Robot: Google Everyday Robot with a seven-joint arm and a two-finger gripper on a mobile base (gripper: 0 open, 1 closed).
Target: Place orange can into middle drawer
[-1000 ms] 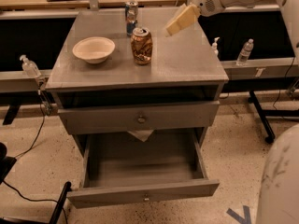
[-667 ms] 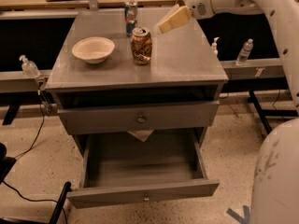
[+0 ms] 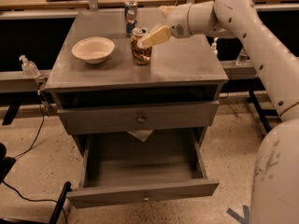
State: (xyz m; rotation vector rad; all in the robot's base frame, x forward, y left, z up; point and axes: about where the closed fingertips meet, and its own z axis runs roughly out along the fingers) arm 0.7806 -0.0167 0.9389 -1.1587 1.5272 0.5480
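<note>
A grey metal desk [image 3: 187, 64] fills the middle of the frame, seen from above and in front. Three things stand on its top: two cans and one bowl. The orange can [image 3: 140, 52] stands upright near the centre of the top, its silver lid showing. One slimmer blue-and-silver can [image 3: 131, 16] stands upright behind it, near the far edge and apart from it. One shallow white bowl [image 3: 93, 49] sits to the left of the orange can, well apart from it. One white robot arm [image 3: 243, 29] reaches in from the upper right of the frame. Its cream-coloured tool [image 3: 145, 40] sits at the upper right of the orange can and overlaps the can's rim in the view. The tool is open; whether it is touching the can cannot be told. Two drawer fronts show below the desk top, each with one small round knob. The upper drawer [image 3: 138, 117] is closed. The other drawer [image 3: 145, 193], lower in the frame, is pulled out wide, and its grey floor is in view. A pale scrap [image 3: 140, 135] hangs just under the upper drawer. One clear pump bottle [image 3: 29, 67] stands at the left edge, and one clear plastic bottle [image 3: 241, 56] at the right behind the arm.
</note>
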